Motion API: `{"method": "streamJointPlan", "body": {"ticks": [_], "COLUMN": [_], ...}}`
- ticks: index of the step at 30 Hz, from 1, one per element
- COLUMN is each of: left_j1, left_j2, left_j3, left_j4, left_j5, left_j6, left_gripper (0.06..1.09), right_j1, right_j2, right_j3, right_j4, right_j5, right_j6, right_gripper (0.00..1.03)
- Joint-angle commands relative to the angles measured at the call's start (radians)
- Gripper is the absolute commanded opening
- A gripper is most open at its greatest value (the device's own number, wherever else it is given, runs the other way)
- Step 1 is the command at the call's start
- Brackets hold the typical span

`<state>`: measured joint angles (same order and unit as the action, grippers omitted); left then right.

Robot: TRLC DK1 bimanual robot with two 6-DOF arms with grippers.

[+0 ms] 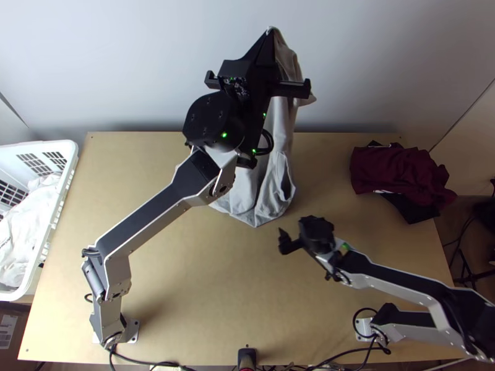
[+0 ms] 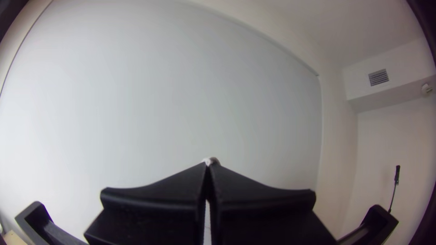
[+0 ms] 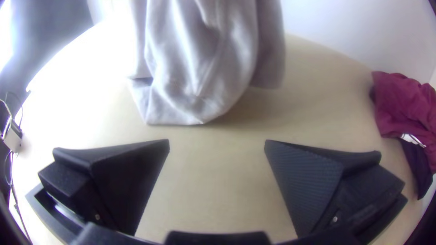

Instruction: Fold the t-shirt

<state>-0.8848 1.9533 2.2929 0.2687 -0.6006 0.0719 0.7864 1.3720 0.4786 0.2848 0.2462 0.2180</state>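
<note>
T-shirt (image 1: 283, 123) hung bunched in long soft folds, pinched high up over the table's (image 1: 185, 278) far edge, w/ its lower part dropping over the table's far half, about mid-width; L gripper (image 1: 270, 31) was pressed together on a small bit of it, a pale nub poking out betw. the tips; R gripper (image 3: 217, 144) was spread w/ nothing in it, over the table's middle, on the near side of the hanging cloth.

Handling: fabric looked soft, limp & light, prob. mid-weight jersey, not fragile; no stiffness to help, so it'd likely swing & crumple if lowered fast; not esp. slippery, but the L pinch was tiny, so a hard tug might pull it free; best hold for R prob. a lower corner or the bottom edge nearest the table's middle, then spread it before any fold.

Hard to make out: L gripper & its wrist covered much of the cloth from above; the top ran out of the right wrist view; couldn't tell collar from sleeve or hem, nor which part L had, nor whether the lowest edge touched the table; dark red cloth (image 1: 396, 170) lay heaped at the table's far right, w/ black cloth (image 1: 411, 210) partly hidden under it.
</note>
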Motion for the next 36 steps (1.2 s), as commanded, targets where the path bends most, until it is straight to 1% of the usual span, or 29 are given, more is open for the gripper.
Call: {"method": "streamJointPlan", "body": {"ticks": [1, 5, 13, 14, 15, 16, 17, 18, 21, 23, 27, 30, 33, 36], "left_j1": [0.049, 0.066, 0.092, 0.098, 0.101, 0.107, 0.110, 0.115, 0.130, 0.153, 0.224, 0.282, 0.328, 0.363], "left_j2": [0.001, -0.021, -0.071, -0.074, -0.079, -0.085, -0.090, -0.094, -0.105, -0.108, -0.108, -0.108, -0.108, -0.100], "left_j3": [-0.015, -0.033, -0.075, -0.078, -0.081, -0.084, -0.087, -0.090, -0.096, -0.099, -0.105, -0.135, -0.179, -0.225], "left_j4": [0.000, 0.000, -0.010, -0.013, -0.016, -0.019, -0.022, -0.028, -0.040, -0.045, -0.045, -0.045, -0.040, -0.028], "left_j5": [-0.010, -0.014, -0.014, -0.014, -0.014, -0.014, -0.014, -0.014, -0.014, -0.014, -0.013, -0.008, 0.004, 0.016], "left_j6": [0.002, 0.000, -0.001, -0.001, -0.001, -0.001, -0.001, -0.001, -0.001, -0.003, -0.003, -0.007, -0.014, -0.017], "left_gripper": [0.09, 0.09, 0.09, 0.09, 0.09, 0.09, 0.09, 0.09, 0.09, 0.09, 0.09, 0.09, 0.09, 0.10], "right_j1": [0.106, 0.120, 0.102, 0.096, 0.091, 0.086, 0.079, 0.066, 0.034, 0.030, 0.030, 0.031, 0.039, 0.036], "right_j2": [0.196, 0.260, 0.392, 0.406, 0.412, 0.415, 0.415, 0.415, 0.386, 0.346, 0.213, 0.099, -0.005, -0.087], "right_j3": [0.129, 0.199, 0.345, 0.362, 0.374, 0.385, 0.393, 0.403, 0.397, 0.384, 0.341, 0.334, 0.305, 0.327], "right_j4": [0.005, 0.005, 0.005, 0.005, 0.005, 0.005, 0.007, 0.007, 0.007, 0.007, -0.010, -0.118, -0.165, -0.248], "right_j5": [-0.008, -0.008, -0.007, -0.005, 0.002, 0.011, 0.011, 0.011, 0.010, 0.010, 0.010, 0.010, 0.010, 0.010], "right_j6": [-0.005, -0.035, -0.035, -0.035, -0.039, -0.054, -0.062, -0.065, -0.069, -0.095, -0.112, -0.108, -0.106, -0.106], "right_gripper": [0.98, 0.97, 0.97, 0.93, 0.81, 0.60, 0.33, 0.03, 0.03, 0.03, 0.03, 0.03, 0.03, 0.03]}}
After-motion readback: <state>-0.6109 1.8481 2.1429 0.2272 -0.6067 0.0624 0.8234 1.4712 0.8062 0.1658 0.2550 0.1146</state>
